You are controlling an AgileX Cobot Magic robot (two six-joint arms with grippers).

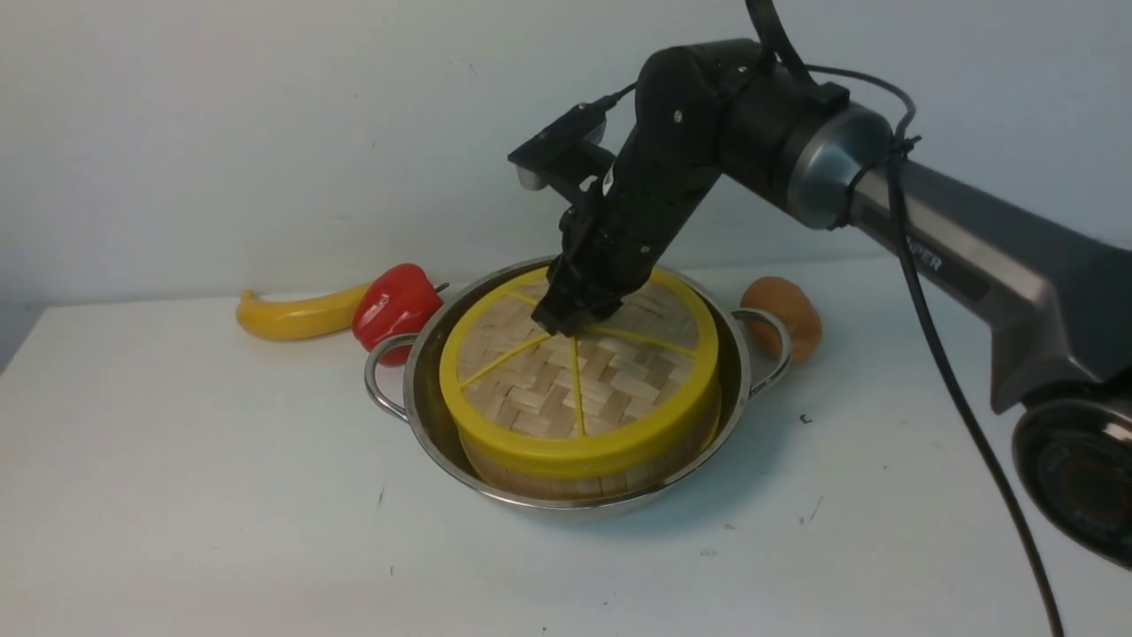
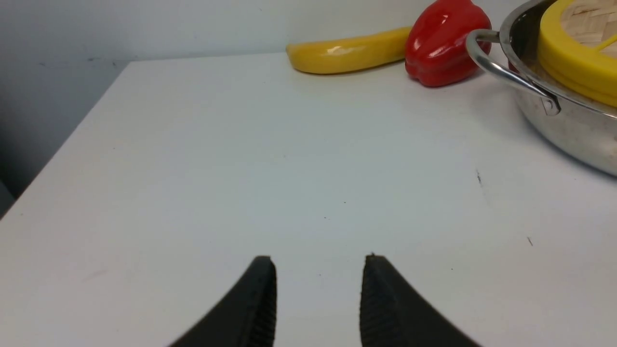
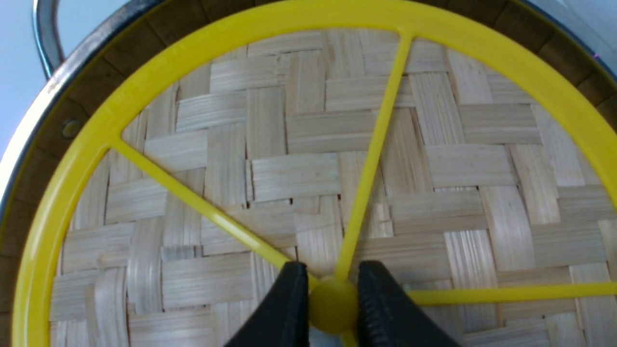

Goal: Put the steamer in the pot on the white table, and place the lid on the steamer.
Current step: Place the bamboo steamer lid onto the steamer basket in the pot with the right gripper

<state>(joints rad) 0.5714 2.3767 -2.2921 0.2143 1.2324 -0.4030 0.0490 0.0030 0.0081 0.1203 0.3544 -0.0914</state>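
One partial mark, "PER" (arm [image 1: 955,239])

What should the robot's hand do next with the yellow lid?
Probably open and let go, then lift straight up. The lid already sits flat on the steamer, which stands inside the pot. The right hand is closed on the lid's centre knob, so nothing seems left to place. The left hand waits open over the white table.
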